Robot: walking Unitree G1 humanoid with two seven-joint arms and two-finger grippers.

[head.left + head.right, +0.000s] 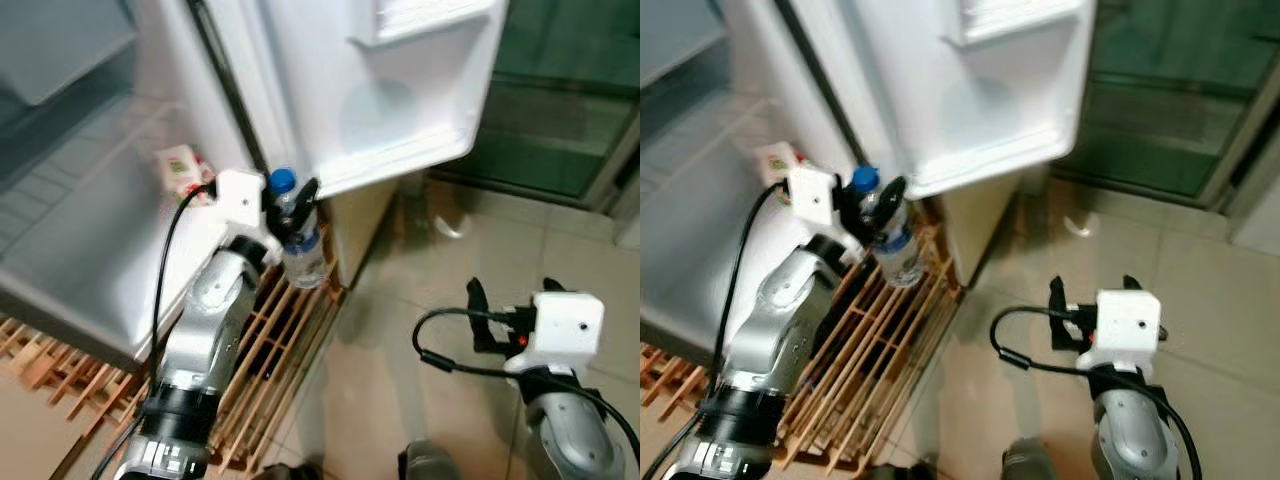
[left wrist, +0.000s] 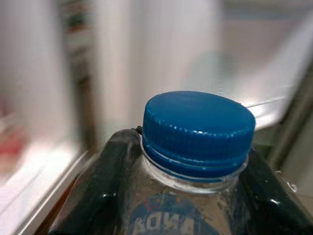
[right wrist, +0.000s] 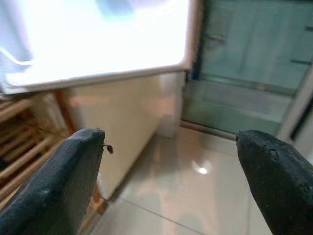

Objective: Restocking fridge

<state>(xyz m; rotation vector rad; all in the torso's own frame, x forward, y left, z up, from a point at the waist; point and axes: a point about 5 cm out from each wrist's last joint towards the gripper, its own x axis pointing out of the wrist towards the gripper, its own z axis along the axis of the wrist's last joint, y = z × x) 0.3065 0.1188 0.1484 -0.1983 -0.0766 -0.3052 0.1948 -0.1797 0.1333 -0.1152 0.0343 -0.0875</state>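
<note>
A humanoid robot stands before an open white fridge, looking down along both its silver arms. The left gripper is raised in front of the fridge and is clamped around a clear plastic water bottle with a blue cap; the two black fingers press against the bottle's shoulders just below the cap, and the bottle stands upright in the grasp. The bottle hangs at the hinge side of the fridge, just below the bottom edge of the open fridge door, and above a wooden slatted pallet on which the fridge stands. Inside the fridge, on the pale lower shelf, a small red and white carton lies near the front edge, close to the left wrist. The door's moulded shelf appears to hold nothing. The right gripper is held low at the robot's right side over the beige tiled floor, its fingers spread apart with nothing between them, pointing toward the fridge base and a green glass door beyond. The step in hand looks like carrying the bottle to a storage spot. The next move probably calls for lifting the bottle clear of the door's lower edge, or swinging it leftward onto the interior shelf, setting it down upright before loosening the grip.
</note>
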